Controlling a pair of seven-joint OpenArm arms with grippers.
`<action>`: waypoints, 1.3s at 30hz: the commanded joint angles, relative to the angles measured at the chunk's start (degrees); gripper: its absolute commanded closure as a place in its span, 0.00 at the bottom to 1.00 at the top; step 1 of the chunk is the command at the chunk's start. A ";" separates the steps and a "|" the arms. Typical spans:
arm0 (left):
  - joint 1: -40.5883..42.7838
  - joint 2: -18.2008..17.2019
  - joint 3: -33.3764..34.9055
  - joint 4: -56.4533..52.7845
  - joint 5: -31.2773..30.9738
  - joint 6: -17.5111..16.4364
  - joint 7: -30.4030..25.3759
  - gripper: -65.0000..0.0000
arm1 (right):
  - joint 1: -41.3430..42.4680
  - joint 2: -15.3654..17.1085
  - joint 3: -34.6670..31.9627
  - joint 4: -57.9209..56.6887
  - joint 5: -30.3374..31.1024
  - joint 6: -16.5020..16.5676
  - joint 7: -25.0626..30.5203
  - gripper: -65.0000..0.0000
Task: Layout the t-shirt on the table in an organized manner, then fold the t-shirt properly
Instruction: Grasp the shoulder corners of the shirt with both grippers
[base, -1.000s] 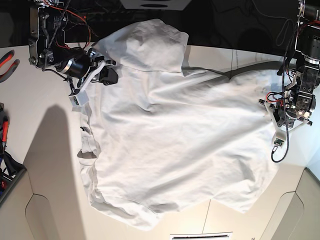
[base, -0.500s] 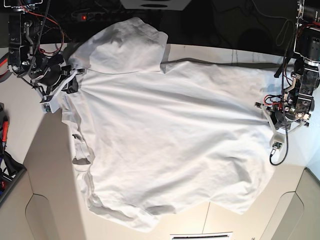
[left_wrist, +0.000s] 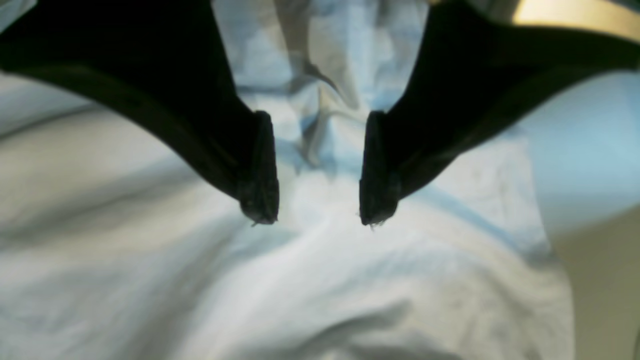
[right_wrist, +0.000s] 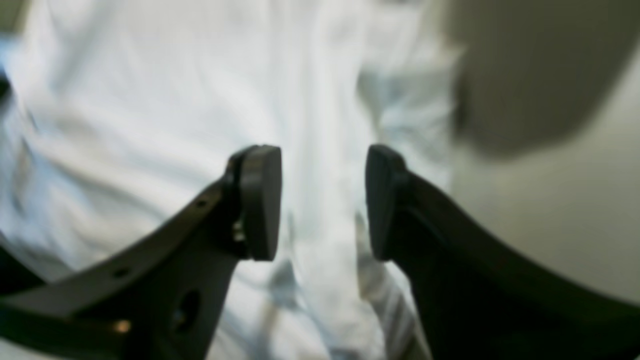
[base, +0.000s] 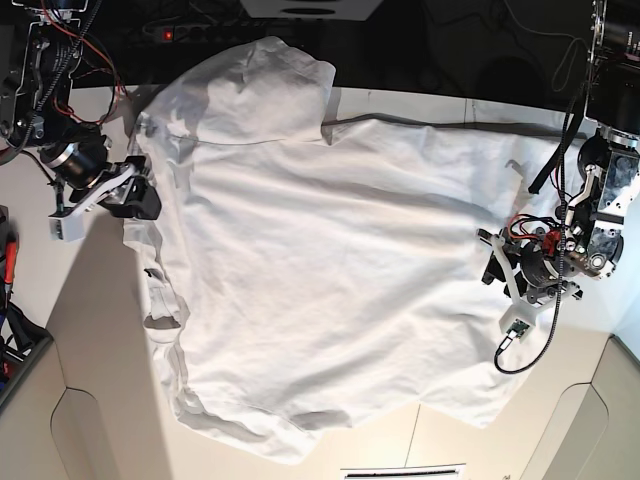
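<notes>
- Since the earlier base view, both arms had let go: the large plain white cotton t-shirt (base: 330, 270) lay slacker, its top-left edge no longer drawn toward the right gripper (base: 125, 195), and the left gripper (base: 497, 272) had shifted inward over the cloth's side edge.
- Location: t-shirt spread across the wide smooth white table (base: 70, 340), one sleeve or corner (base: 265, 95) bunched up past the far edge against the dark background; hem area (base: 240, 425) rumpled.
- Left gripper (left_wrist: 317, 170): jaws parted, nothing between the pads, only wrinkled cloth beneath.
- Right gripper (right_wrist: 322, 202): jaws parted likewise, hovering over the shirt edge beside bare table, holding nothing.
- Risk: the raised sleeve at the far edge could slide off the table, being unsupported; judged likely if the cloth is tugged that way.
- Risk: a regrasp on blurred, layered folds might pinch two layers at once, producing a crooked fold.
- Risk: wrinkles near the collar side could lock into the fold if not flattened first.
- Count: one t-shirt; one table; two grippers; red-handled tools (base: 8, 245) at the base view's left margin, number unclear.
</notes>
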 joint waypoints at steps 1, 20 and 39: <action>-1.22 -0.96 -0.37 1.95 -0.20 0.13 -0.74 0.53 | 0.46 -0.87 3.21 1.57 2.56 1.11 0.00 0.59; -0.90 -0.81 -0.37 3.37 -0.11 0.13 -0.72 0.53 | -1.51 -5.81 14.43 -19.02 13.77 1.79 -8.20 0.59; 5.44 -1.29 -29.11 3.34 -15.34 -7.52 8.61 0.53 | -1.51 -5.66 9.62 -18.93 11.39 3.65 -13.22 1.00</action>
